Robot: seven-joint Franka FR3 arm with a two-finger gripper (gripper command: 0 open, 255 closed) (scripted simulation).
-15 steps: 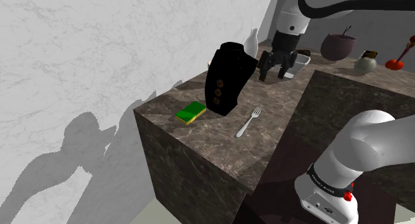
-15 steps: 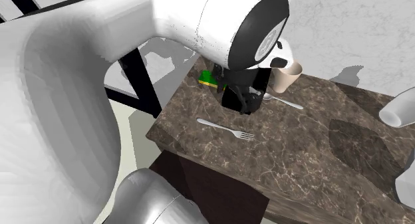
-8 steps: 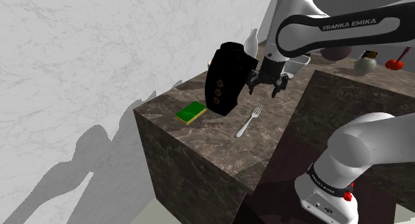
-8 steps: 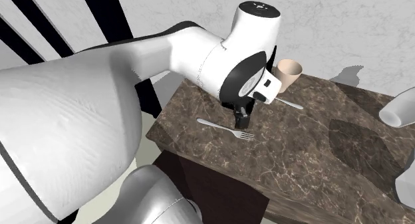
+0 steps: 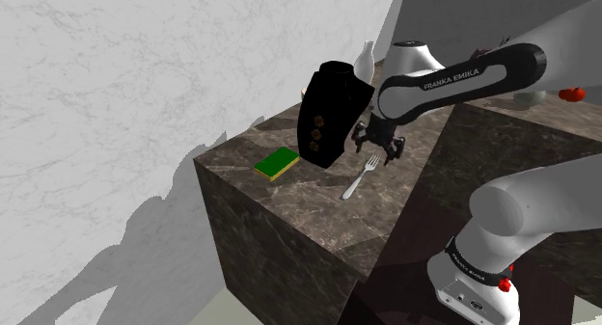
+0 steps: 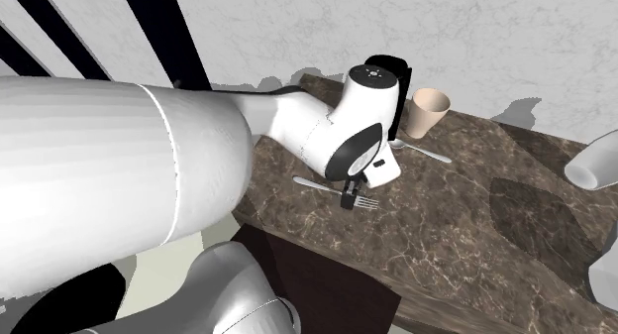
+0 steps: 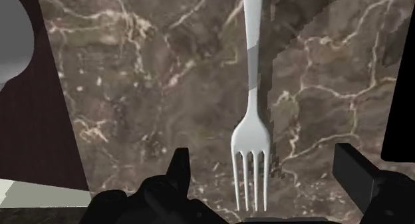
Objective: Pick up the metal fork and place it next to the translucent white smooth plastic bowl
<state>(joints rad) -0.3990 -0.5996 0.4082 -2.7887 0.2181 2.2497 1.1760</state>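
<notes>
Wrist view: reach for the fork, grasp not yet made.
The gripper point(image 7: 262, 164) is held wide, its black fingers point(image 7: 178, 164) set either side of the tines without touching them. The fork point(image 7: 251, 90) is laid flat on the marbled brown counter point(image 7: 133, 90), its handle pointed away. A short descent and a closing across the neck are judged to be needed next, then a lift.
</notes>
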